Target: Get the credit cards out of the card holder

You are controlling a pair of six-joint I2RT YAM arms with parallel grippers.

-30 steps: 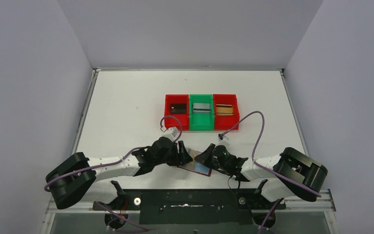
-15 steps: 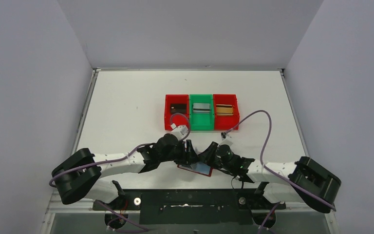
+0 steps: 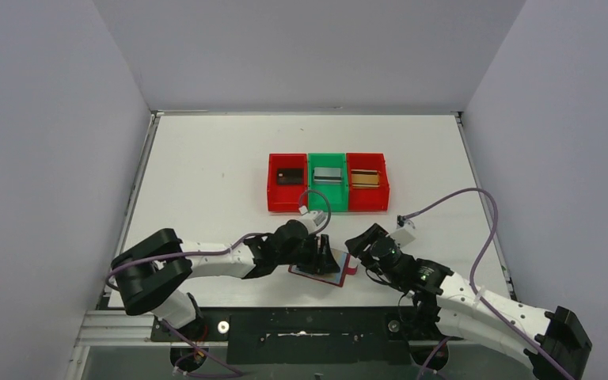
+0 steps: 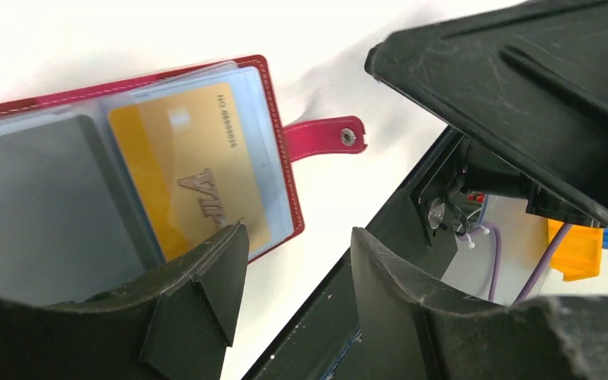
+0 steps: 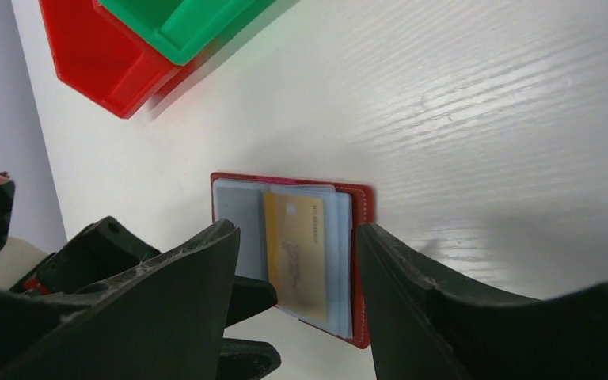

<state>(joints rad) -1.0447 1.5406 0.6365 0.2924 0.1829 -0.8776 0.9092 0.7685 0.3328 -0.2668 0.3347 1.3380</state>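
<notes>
Standing by the rig: the big white rectangular table (image 3: 206, 174) has both arms reaching in low along its near edge. Mid-table sits a row of three open plastic bins, the left red bin (image 3: 283, 204), the green bin (image 3: 326, 206) and the right red bin (image 3: 368, 204). A black card (image 3: 289, 176), a silver-grey card (image 3: 328, 175) and a gold-tan card (image 3: 366, 177) lie in them, one each.

The small dark red card holder (image 3: 334, 275) with clear bluish sleeves lies flat and open near the front edge, well short of the bins. The left pincer (image 3: 322, 255) is right over it, jaws spread, gripping nothing. On its wrist camera, one fingertip sits over the bottom edge of the right-hand page and the other hangs off the holder's side. I can't tell if that first tip actually presses on the sleeve.

The right pincer (image 3: 362, 240) is just beside the holder on its right, also spread and empty, not touching it. From its own camera the holder shows in the gap between its fingers, further out on the table.

A gold plastic credit card (image 4: 186, 170) is tucked in that right-hand sleeve. The little red clasp tab (image 4: 324, 136) with a metal snap sticks out flat from the holder's right edge.
</notes>
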